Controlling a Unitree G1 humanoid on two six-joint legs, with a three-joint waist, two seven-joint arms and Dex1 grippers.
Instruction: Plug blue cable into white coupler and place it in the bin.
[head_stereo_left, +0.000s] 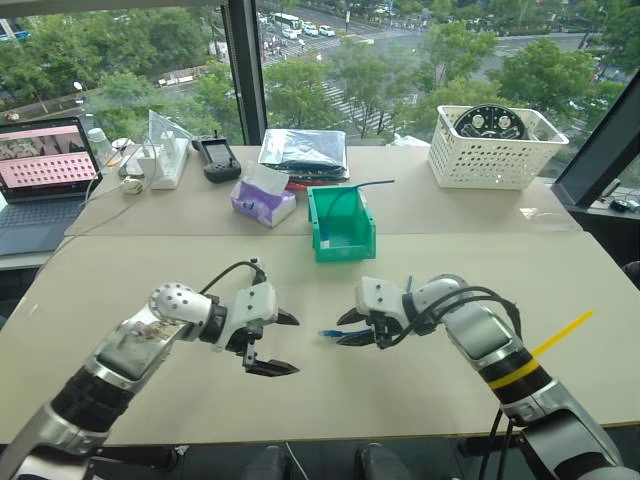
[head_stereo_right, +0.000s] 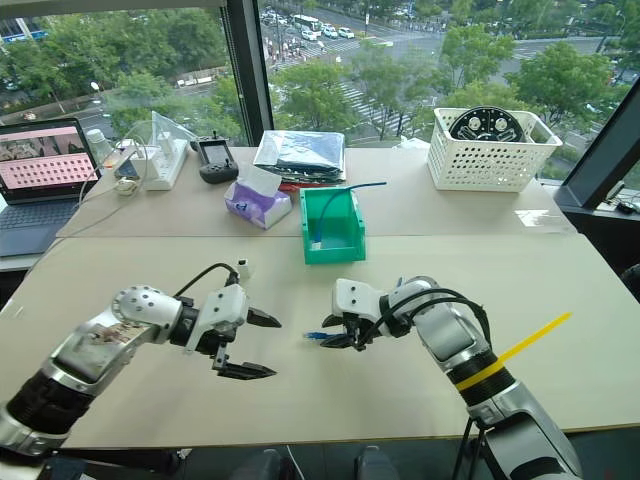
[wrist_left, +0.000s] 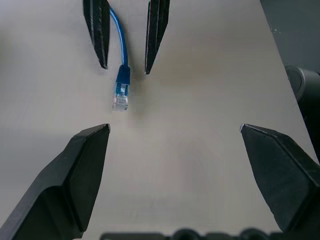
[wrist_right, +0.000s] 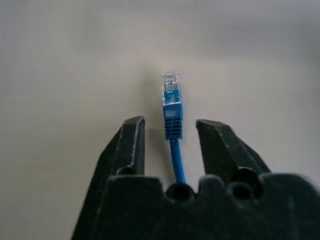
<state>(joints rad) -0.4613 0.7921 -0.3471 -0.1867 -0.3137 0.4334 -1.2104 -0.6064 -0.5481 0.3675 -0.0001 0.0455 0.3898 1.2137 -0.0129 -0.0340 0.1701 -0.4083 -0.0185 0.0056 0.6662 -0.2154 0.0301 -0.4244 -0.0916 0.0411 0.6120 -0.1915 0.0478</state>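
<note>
A beige table (head_stereo_left: 420, 385) is seen below both pincers. The blue cable (wrist_right: 173, 131) is seen between the parted fingers of the right gripper (head_stereo_left: 358, 327), untouched by either, its plug pointing towards the wide-open, empty left gripper (head_stereo_left: 276, 343).

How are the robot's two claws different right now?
The left gripper has its black fingers spread wide with nothing between them; the right gripper has its fingers closer together, with the blue cable running between them, plug sticking out past the tips. The left gripper points toward the right one, and the right one points back. Both hover over the table.
</note>
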